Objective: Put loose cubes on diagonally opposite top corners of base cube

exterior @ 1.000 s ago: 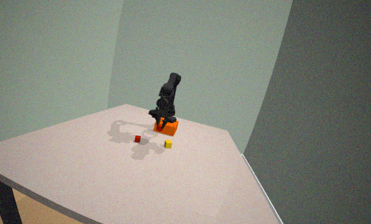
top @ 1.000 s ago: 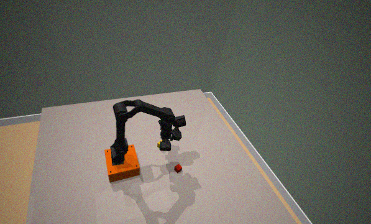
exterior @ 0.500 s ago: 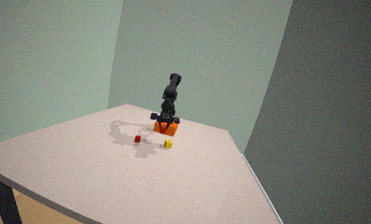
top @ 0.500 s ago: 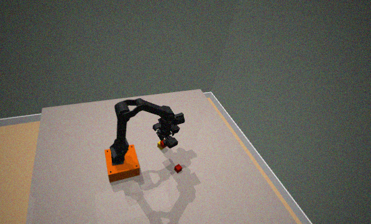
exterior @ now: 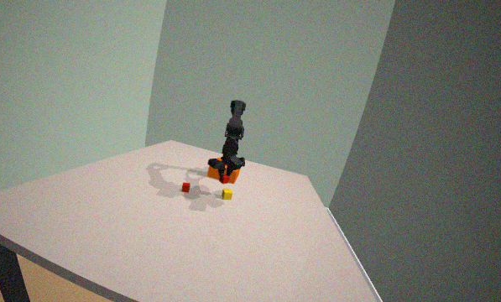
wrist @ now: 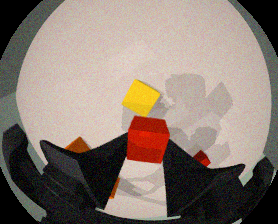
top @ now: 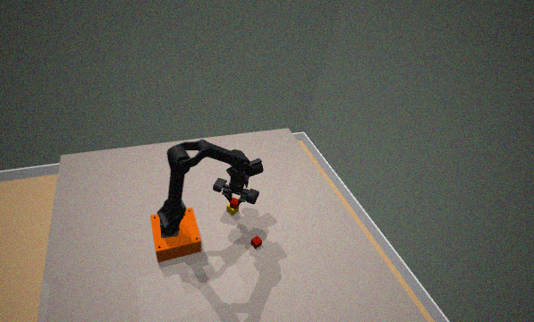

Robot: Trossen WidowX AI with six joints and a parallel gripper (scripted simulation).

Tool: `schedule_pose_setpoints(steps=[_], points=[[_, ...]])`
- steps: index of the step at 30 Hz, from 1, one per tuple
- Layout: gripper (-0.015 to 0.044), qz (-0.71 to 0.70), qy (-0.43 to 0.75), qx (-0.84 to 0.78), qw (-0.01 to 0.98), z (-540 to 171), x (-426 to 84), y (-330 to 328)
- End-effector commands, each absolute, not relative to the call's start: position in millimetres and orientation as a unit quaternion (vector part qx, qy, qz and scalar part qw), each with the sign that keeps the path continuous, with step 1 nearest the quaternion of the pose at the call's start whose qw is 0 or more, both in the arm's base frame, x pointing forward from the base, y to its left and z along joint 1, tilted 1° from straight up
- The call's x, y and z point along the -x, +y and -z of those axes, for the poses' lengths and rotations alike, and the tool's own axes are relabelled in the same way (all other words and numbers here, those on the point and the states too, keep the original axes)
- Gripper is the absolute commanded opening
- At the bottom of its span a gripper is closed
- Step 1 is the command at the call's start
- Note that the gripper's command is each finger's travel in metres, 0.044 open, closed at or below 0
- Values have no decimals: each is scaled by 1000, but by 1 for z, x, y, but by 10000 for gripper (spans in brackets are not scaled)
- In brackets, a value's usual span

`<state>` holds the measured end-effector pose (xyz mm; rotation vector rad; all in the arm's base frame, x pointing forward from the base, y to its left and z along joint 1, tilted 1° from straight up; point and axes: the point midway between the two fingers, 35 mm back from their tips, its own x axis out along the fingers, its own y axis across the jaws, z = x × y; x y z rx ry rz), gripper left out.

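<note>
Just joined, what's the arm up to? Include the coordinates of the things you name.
The gripper (top: 234, 202) (exterior: 225, 179) (wrist: 148, 142) holds one red cube (top: 234, 203) (exterior: 225, 179) (wrist: 148, 142) aloft, near the yellow cube (top: 233, 209) (exterior: 227, 194) (wrist: 141, 98), which looks like the base. The other red cube (top: 256, 241) (exterior: 185, 187) (wrist: 202, 159) sits on the table (top: 114, 188) (exterior: 149, 235) (wrist: 80, 75), apart from the yellow one. Neither red cube is placed on the base.

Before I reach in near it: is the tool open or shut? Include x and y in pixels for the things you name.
Shut on a red cube (top: 233, 203) (exterior: 225, 179) (wrist: 148, 141); the wrist view shows it between the fingers.
</note>
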<state>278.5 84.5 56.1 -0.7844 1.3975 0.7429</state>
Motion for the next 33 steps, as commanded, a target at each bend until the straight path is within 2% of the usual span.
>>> schedule_pose_setpoints(steps=[1, 7, 33], points=[[105, -364, 589, 385, 610, -53, -279, 90], [105, -425, 547, 448, 566, -50, -278, 99], [105, -429, 543, 452, 562, -24, -279, 98]])
